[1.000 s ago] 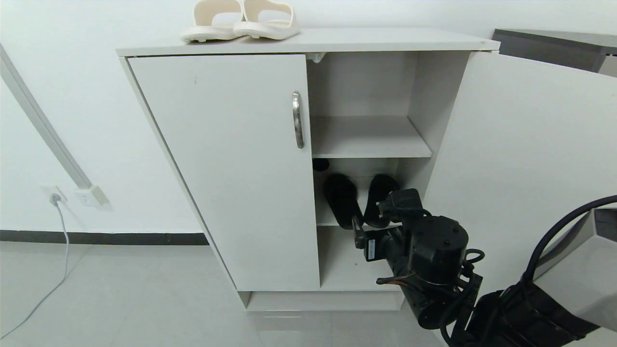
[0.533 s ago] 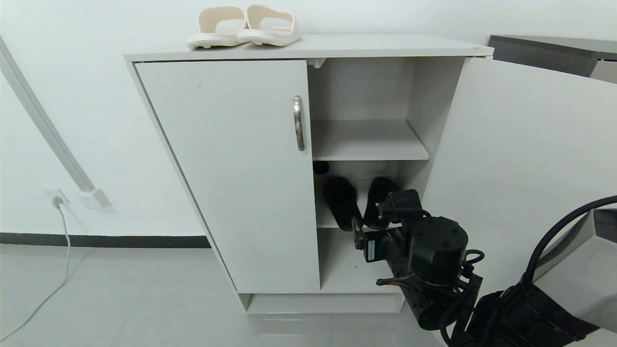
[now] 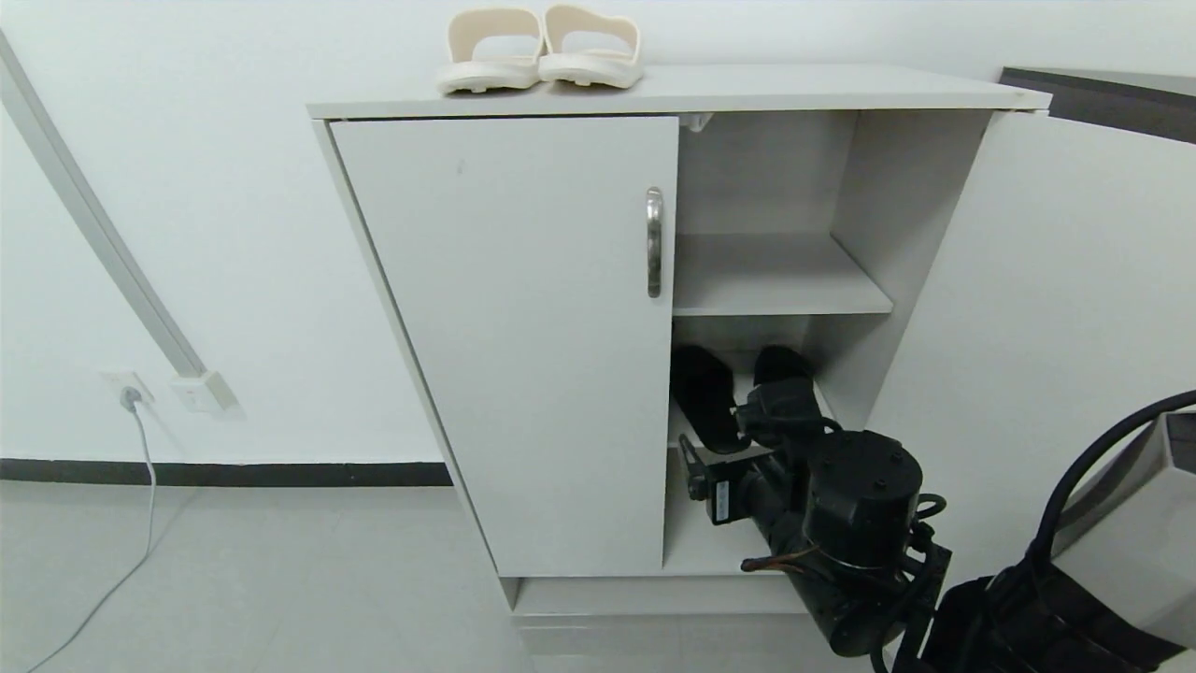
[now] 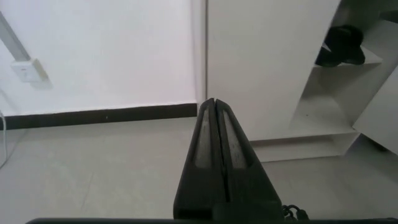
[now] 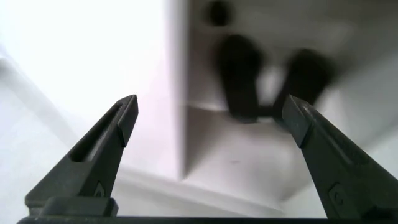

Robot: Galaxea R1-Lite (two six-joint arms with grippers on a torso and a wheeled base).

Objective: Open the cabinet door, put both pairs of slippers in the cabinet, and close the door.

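**Head view.** The cabinet stands with its left door shut and its right door swung wide open. The cream slippers lie side by side on the cabinet top, near its back edge, above the shut left door. The black slippers lie on the middle shelf in the open right half, and the right arm partly hides one of them. The upper shelf is above them and the bottom compartment below.

**Right wrist view.** The right gripper has its fingers spread wide with nothing between them. It faces the open half from just outside the cabinet's front edge, at about the level of the middle shelf. The black pair appears blurred beyond the fingers.

**Left wrist view.** The left gripper has its fingers pressed together and grips nothing. It hangs over the floor, well apart from the cabinet, pointing at the cabinet's left front corner.

**Access.** The opening runs from the left door's handle edge to the hinged side of the right door.
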